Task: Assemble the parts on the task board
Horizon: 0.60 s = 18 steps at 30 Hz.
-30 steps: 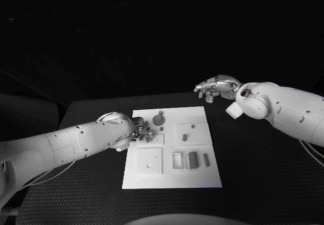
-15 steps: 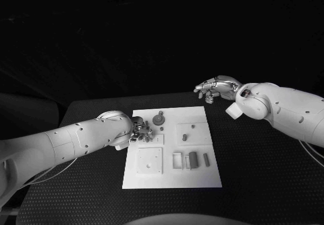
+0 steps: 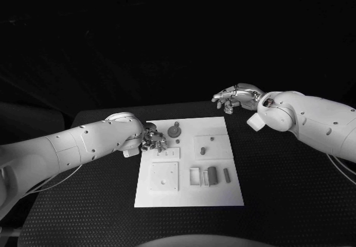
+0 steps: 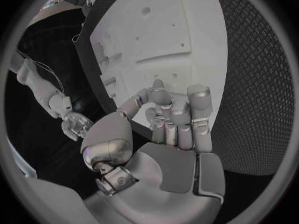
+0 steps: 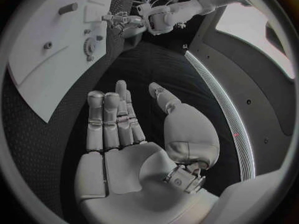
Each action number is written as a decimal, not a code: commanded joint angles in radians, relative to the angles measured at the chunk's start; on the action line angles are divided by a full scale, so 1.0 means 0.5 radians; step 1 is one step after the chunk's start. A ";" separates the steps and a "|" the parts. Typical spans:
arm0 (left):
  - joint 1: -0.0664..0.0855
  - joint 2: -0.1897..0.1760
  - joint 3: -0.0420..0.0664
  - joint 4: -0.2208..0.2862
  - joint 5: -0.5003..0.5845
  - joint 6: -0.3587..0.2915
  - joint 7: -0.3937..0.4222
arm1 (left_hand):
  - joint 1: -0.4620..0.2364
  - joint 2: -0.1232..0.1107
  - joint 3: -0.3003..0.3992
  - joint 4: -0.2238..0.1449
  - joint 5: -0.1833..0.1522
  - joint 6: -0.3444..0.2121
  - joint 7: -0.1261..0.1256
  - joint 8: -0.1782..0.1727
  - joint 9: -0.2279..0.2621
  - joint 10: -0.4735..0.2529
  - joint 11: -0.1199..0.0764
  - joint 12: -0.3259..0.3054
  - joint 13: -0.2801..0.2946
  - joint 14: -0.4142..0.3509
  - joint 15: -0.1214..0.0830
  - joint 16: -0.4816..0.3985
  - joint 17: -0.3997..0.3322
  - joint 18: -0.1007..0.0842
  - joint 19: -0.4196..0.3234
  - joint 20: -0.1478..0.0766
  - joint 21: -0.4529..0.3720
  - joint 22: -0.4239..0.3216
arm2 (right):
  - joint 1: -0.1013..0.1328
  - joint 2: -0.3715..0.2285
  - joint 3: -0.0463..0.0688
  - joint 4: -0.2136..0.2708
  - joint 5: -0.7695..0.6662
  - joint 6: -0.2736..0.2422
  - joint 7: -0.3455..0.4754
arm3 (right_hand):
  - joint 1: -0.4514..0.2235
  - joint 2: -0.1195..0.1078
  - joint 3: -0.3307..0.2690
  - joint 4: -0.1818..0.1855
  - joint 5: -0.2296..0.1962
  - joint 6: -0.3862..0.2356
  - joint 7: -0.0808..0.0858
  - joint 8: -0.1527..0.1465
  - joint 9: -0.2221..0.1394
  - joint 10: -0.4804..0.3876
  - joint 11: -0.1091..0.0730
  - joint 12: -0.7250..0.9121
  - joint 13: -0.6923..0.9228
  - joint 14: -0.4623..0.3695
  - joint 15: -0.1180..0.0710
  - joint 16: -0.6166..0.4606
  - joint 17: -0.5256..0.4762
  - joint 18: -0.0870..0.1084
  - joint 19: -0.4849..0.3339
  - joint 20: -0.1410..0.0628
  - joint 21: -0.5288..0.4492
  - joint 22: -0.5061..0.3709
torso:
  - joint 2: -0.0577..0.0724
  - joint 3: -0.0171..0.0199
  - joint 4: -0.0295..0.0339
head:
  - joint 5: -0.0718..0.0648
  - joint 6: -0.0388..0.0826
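Our left hand [image 3: 154, 140] is shifting slightly up the task board's [image 3: 223, 193] left edge, fingers curled; its hold is unclear. Our right hand [image 3: 236, 96] is hovering empty, fingers apart, over the black worktop [image 3: 282, 206].

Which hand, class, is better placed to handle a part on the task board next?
Left: the left hand is at the task board edge beside the parts; the right hand hovers beyond its far corner.

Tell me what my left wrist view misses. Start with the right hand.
Observer: The right hand holds nothing; its own wrist view shows a bare palm.
Operator: Give its position.
Observer: In the head view it is beyond the board's far right corner, off the board.
Operator: Report the board's near half.
Observer: A long grey piece lies there, with a thinner piece beside it.
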 commanded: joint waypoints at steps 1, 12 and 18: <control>0.004 0.019 0.000 -0.021 0.018 0.199 0.009 | 0.129 0.116 0.008 0.020 0.041 0.015 -0.009 0.009 0.002 -0.016 -0.003 0.009 -0.001 -0.033 -0.040 0.006 -0.003 0.083 -0.015 -0.001 -0.004 0.037 | -0.001 0.007 0.001 -0.002 -0.012 0.038 0.011 | -0.023 0.001 0.008 0.006 0.009 -0.006 0.015 0.001 0.003 -0.007 -0.008 0.008 -0.002 -0.010 -0.011 0.005 -0.003 0.094 0.003 -0.009 -0.007 0.020 | -0.001 0.0029 -0.002 | 0.004 -0.001; 0.005 0.060 -0.001 -0.034 -0.057 0.242 -0.004 | 0.130 0.121 0.003 0.019 0.045 0.011 -0.008 0.007 0.004 -0.020 -0.001 0.009 -0.001 -0.036 -0.040 0.007 -0.005 0.083 -0.019 0.000 -0.004 0.037 | -0.001 0.015 0.001 -0.004 -0.012 0.041 0.009 | -0.024 0.001 0.008 0.006 0.009 -0.006 0.015 0.001 0.003 -0.007 -0.008 0.008 -0.002 -0.010 -0.011 0.005 -0.003 0.094 0.003 -0.010 -0.007 0.020 | -0.001 0.0005 0.001 | -0.004 -0.008; 0.004 0.082 -0.001 -0.046 -0.156 0.215 0.010 | 0.130 0.123 0.000 0.020 0.045 0.010 -0.007 0.006 0.005 -0.021 -0.001 0.010 -0.001 -0.037 -0.039 0.007 -0.005 0.082 -0.020 0.001 -0.004 0.037 | -0.001 0.016 0.001 -0.004 -0.012 0.041 0.010 | -0.024 0.002 0.008 0.006 0.009 -0.006 0.015 0.001 0.003 -0.007 -0.008 0.008 -0.002 -0.009 -0.011 0.005 -0.003 0.094 0.004 -0.010 -0.008 0.020 | 0.001 -0.0011 0.003 | -0.007 -0.007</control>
